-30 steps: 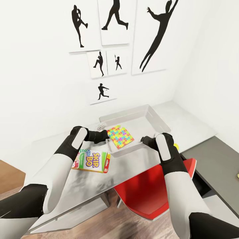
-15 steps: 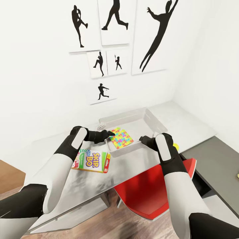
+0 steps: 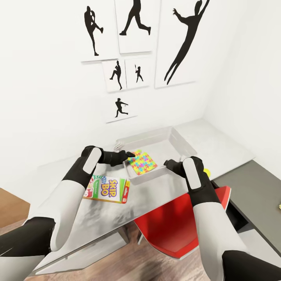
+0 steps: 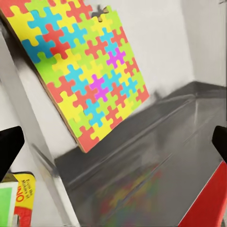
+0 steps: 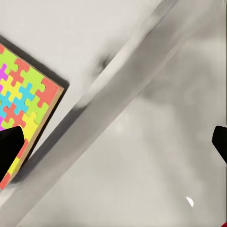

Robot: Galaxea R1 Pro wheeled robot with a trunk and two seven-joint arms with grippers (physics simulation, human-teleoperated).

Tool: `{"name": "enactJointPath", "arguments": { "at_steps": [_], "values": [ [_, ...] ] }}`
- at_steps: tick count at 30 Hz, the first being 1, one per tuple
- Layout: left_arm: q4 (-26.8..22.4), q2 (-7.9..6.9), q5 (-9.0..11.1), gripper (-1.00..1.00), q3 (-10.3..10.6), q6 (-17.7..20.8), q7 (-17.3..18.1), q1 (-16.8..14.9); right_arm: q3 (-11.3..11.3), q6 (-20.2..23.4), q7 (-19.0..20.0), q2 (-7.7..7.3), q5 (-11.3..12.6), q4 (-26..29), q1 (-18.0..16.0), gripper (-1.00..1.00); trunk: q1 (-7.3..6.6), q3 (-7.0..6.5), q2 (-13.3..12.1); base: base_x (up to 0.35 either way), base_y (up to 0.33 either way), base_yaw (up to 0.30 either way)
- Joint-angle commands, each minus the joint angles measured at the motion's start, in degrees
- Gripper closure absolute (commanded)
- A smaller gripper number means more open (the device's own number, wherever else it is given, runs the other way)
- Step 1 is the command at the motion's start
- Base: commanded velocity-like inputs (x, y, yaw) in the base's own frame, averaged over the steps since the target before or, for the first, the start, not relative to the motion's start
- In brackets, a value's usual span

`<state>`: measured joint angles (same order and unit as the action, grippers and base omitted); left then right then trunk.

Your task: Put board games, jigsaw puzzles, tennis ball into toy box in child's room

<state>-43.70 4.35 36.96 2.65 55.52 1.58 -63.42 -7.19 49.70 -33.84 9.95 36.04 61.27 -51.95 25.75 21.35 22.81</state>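
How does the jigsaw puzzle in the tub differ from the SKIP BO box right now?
The jigsaw puzzle lies inside the toy box, near its front left corner; the SKIP BO box lies outside on the table. The puzzle is a thin sheet of multicoloured interlocking pieces; the SKIP BO box is thicker, white with lettering and orange sides. Both lie flat, ungripped.

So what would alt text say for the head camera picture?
Two robot arms reach over a pale table; a colourful jigsaw puzzle lies in a grey toy box, a SKIP BO box beside it. Baseball silhouettes hang above.
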Motion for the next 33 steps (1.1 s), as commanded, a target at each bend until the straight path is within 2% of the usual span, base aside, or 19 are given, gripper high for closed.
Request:
{"name": "enactJointPath", "arguments": {
  "at_steps": [1, 11, 33],
  "values": [
    [-0.38, 0.02, 0.29, -1.0, -0.01, 0.52, 0.2, -0.04, -0.11, 0.13, -0.58, 0.05, 0.61, 0.32, -0.03, -1.0, 0.03, 0.1, 0.11, 0.0, 0.0, 0.0],
    [-0.94, -0.04, 0.27, -1.0, -0.01, 1.06, 0.18, -0.04, -0.11, -0.03, -0.61, 0.05, 0.61, 0.92, 0.05, -1.0, 0.03, -0.12, 0.11, 0.0, 0.0, -0.021],
    [-1.03, -0.04, 0.26, -1.0, -0.01, 1.14, 0.18, -0.04, -0.11, 0.2, -0.61, 0.05, 0.61, 0.9, 0.08, -1.0, 0.03, -1.98, 0.11, -0.011, 0.015, -0.1]
  ]
}}
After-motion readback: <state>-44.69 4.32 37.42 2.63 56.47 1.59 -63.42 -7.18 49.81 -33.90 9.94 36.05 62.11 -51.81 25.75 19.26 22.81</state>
